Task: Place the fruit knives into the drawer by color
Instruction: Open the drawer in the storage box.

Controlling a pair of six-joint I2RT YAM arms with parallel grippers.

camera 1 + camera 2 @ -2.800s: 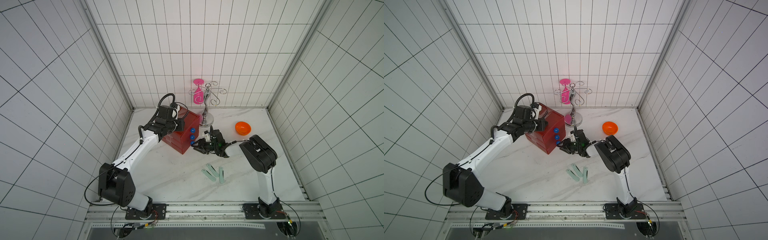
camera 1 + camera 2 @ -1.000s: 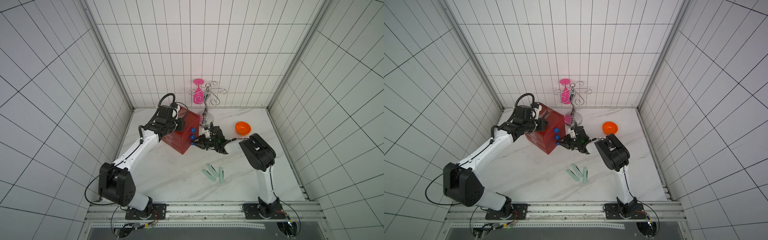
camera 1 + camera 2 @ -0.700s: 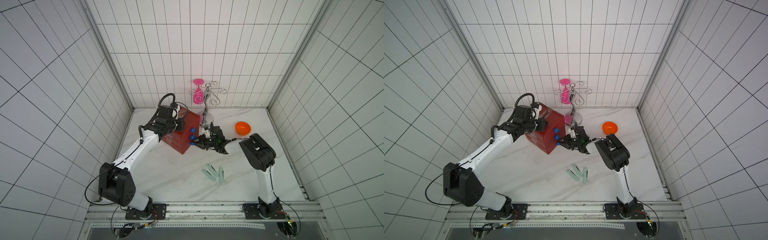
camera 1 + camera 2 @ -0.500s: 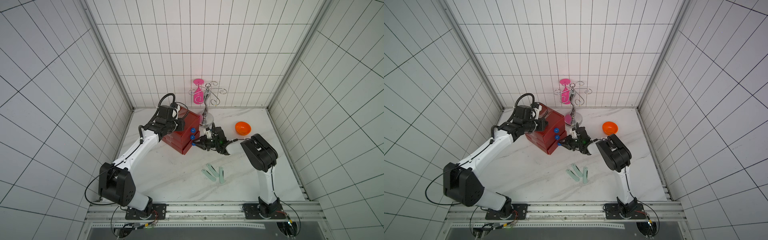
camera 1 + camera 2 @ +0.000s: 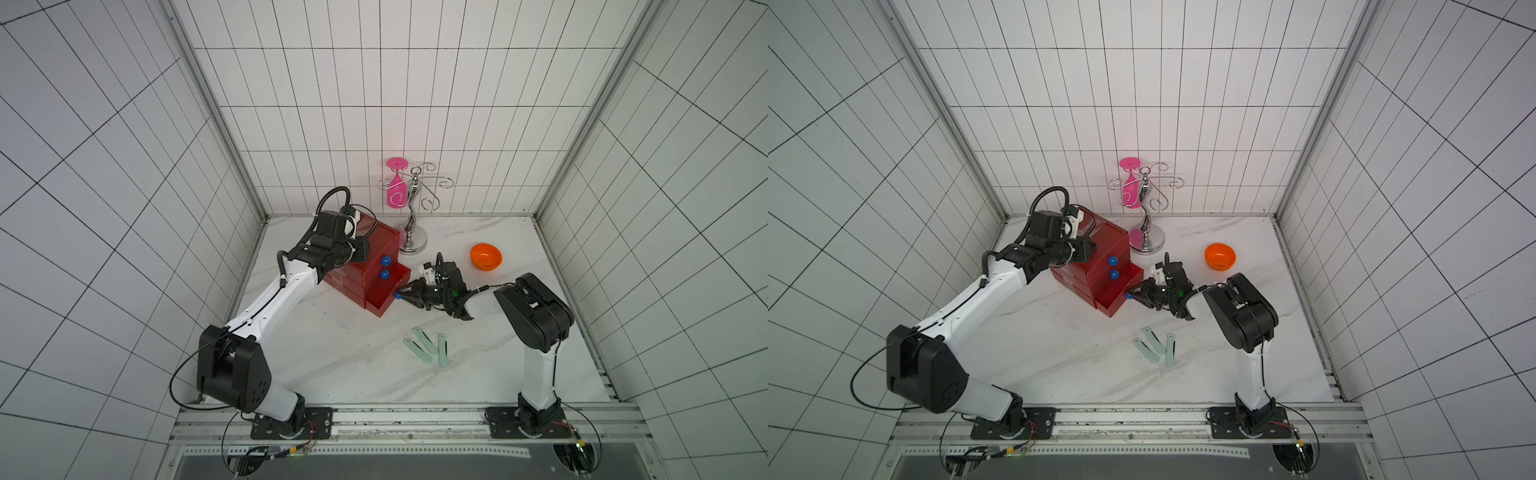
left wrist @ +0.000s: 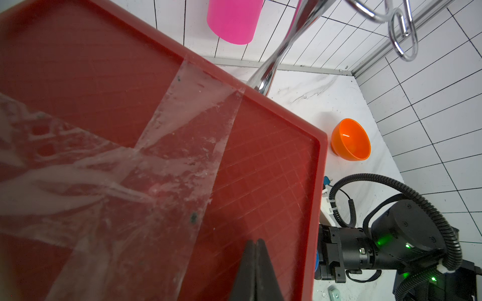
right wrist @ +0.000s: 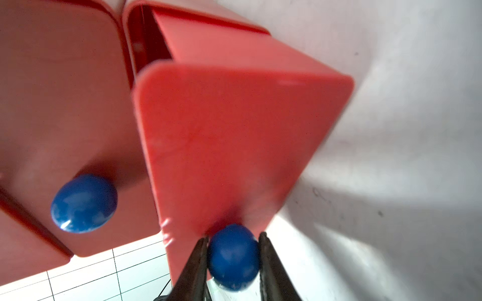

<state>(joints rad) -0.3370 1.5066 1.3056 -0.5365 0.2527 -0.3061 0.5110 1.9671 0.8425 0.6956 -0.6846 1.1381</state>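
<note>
- The red chest of drawers (image 5: 376, 243) stood at the far left of the desk (image 5: 332, 361), fronts turned to the near right.
- Its bottom drawer (image 5: 384, 300) stuck partway out; the two above sat flush. What lay in any of them could not be told through the red plastic.
- An orange bowl (image 5: 485, 257) sat at the far right, mouth up, showing only its own orange inside.
- The right tool (image 7: 234, 236) was clamped narrowly on the bottom knob (image 7: 233, 258), one finger on each side.
- The left tool (image 6: 256, 243) was fully closed, tips down on the chest's top.
- Three mint green knives (image 5: 424, 340) lay flat on the bare desk, near of the open drawer and apart from it.
- Two knives lay side by side, long axes running far-left to near-right. The third (image 5: 443, 350), just right of them, ran almost straight from far to near.
- Only the left wrist view showed the clear tape (image 6: 182, 130) across the chest's top and the closed tips; in both top views the arm covered them.
- Only the right wrist view showed the knob seated between the fingers.
- The knives showed whole in both top views alone.
</note>
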